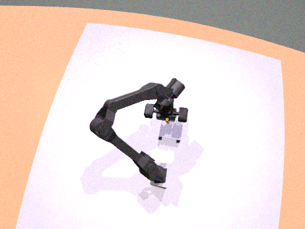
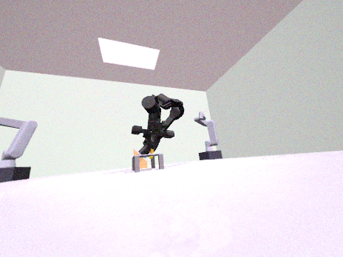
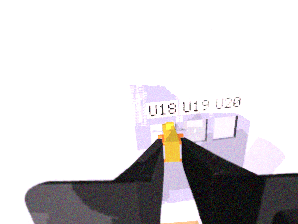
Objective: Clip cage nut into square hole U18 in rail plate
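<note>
Wrist view: the cage nut (image 1: 167,120) (image 2: 151,153) (image 3: 171,152) is pinched between the fingertips of the hand (image 1: 167,120) (image 2: 151,151) (image 3: 172,144), one finger along each side of its yellow body. It appears in front of the hole marked U18 (image 3: 163,109), over the rail plate (image 1: 169,142) (image 2: 159,154) (image 3: 231,151); whether the wings have entered the opening I cannot tell, for the nut itself hides much of it. The plate stands raised on legs above the desk (image 1: 230,131) (image 2: 185,207) (image 3: 60,75). I would expect the nut to be very light, its weight hardly mattering, with a stiff body and two springy wings that push back against the squeeze. The place to hold it is across those wings, evenly on both sides and clear of the little orange flanges, which must be free to settle on the plate. If it is smooth metal, an uneven pinch could let it twist or shoot out; too slack a one would leave the wings too wide for the hole. The next move probably calls for steady pressure and a straight, gentle lowering, then letting go only once the wings are through.
</note>
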Robot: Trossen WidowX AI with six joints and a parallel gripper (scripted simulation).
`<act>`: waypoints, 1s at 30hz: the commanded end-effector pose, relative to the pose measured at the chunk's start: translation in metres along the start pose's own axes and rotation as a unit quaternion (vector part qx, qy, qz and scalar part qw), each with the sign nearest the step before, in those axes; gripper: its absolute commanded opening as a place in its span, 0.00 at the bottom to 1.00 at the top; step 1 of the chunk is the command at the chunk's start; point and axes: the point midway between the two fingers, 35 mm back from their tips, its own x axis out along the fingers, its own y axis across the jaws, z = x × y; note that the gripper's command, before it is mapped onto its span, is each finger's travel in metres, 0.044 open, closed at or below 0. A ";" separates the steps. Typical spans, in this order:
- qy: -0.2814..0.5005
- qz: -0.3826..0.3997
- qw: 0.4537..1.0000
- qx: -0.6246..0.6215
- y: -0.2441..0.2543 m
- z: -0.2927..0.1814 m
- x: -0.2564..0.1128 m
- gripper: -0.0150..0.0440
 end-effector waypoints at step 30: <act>0.000 -0.016 1.000 0.002 0.001 0.000 0.000 0.32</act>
